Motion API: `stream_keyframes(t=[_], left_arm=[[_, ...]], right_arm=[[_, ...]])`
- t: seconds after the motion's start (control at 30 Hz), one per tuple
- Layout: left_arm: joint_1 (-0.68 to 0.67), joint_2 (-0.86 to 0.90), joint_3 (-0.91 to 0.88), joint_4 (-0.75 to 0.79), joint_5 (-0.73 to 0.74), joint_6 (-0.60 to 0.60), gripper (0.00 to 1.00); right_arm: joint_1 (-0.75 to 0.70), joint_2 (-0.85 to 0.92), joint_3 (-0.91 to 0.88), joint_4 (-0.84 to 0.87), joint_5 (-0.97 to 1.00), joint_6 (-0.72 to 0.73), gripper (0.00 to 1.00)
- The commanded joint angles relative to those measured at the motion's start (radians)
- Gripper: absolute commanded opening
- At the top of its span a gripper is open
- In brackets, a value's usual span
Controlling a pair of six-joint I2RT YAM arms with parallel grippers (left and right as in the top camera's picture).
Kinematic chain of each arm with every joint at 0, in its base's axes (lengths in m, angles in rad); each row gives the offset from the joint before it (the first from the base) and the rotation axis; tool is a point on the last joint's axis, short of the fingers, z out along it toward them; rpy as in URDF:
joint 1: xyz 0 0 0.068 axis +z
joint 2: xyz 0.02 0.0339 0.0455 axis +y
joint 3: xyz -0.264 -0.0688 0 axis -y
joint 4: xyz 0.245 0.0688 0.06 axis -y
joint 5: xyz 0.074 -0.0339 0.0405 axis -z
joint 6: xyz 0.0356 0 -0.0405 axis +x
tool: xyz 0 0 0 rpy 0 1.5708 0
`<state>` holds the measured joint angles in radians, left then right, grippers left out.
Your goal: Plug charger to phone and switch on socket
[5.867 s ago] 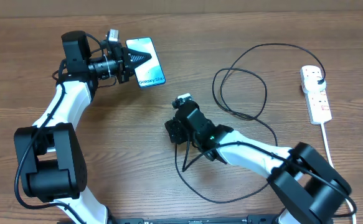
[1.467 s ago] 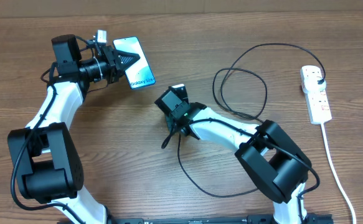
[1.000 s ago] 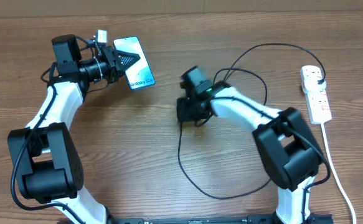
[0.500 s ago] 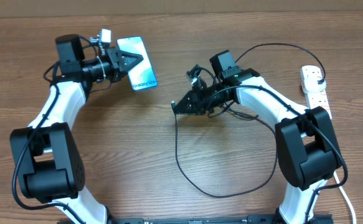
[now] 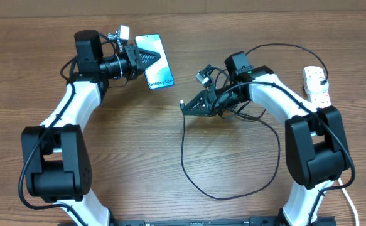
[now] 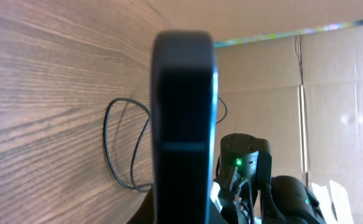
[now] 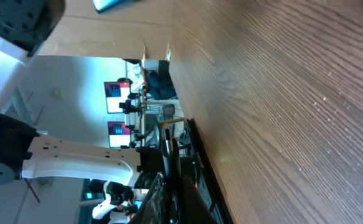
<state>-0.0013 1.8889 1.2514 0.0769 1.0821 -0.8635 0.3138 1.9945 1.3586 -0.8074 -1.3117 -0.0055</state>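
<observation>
The left gripper (image 5: 146,58) holds the phone (image 5: 161,75) near the far side of the table (image 5: 107,157), its jaws closed on the long side nearest the left arm (image 5: 82,107), with one dark finger lying across the lit blue screen. The screen faces up, and the words "Galaxy S24" sit at its near end. The phone is held clear of the table. From the left wrist the phone (image 6: 182,124) shows edge-on, a dark slab filling the middle of the view, and the green light of the right arm (image 6: 237,163) glows beyond it. The right gripper (image 5: 185,105) points toward the left arm, well apart from the phone, to its right and nearer the front. Its jaws are narrow, pinched on the connector end of the charger (image 5: 183,147). The black cable drops from the tips, runs toward the front edge, sweeps a wide loop to the right and curls back behind the right arm toward the socket (image 5: 314,81). The socket lies at the table's right side, partly hidden by the arm, with a black plug (image 5: 321,76) in its far end. From the right wrist the dark fingers (image 7: 159,199) stand close together at the bottom. The connector between them is too dark to make out, wood grain fills the right side, and a blue corner of the phone (image 7: 116,5) shows at the top edge.
</observation>
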Motion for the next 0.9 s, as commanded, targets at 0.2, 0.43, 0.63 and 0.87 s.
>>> stream_keyframes(t=[0.2, 0.43, 0.63, 0.87], left_arm=[[-0.058, 0.093, 0.01, 0.126, 0.069, -0.207, 0.04], [-0.079, 0.113, 0.01, 0.27, 0.107, -0.241, 0.04], [-0.078, 0.113, 0.01, 0.34, 0.174, -0.272, 0.04], [-0.08, 0.113, 0.01, 0.34, 0.206, -0.28, 0.05]], right_arm=[[0.001, -0.031, 0.022, 0.078, -0.089, 0.003, 0.04], [0.001, -0.031, 0.022, 0.088, -0.112, 0.043, 0.04], [0.001, -0.031, 0.022, 0.124, -0.135, 0.078, 0.04], [0.001, -0.031, 0.022, 0.212, -0.134, 0.163, 0.04]])
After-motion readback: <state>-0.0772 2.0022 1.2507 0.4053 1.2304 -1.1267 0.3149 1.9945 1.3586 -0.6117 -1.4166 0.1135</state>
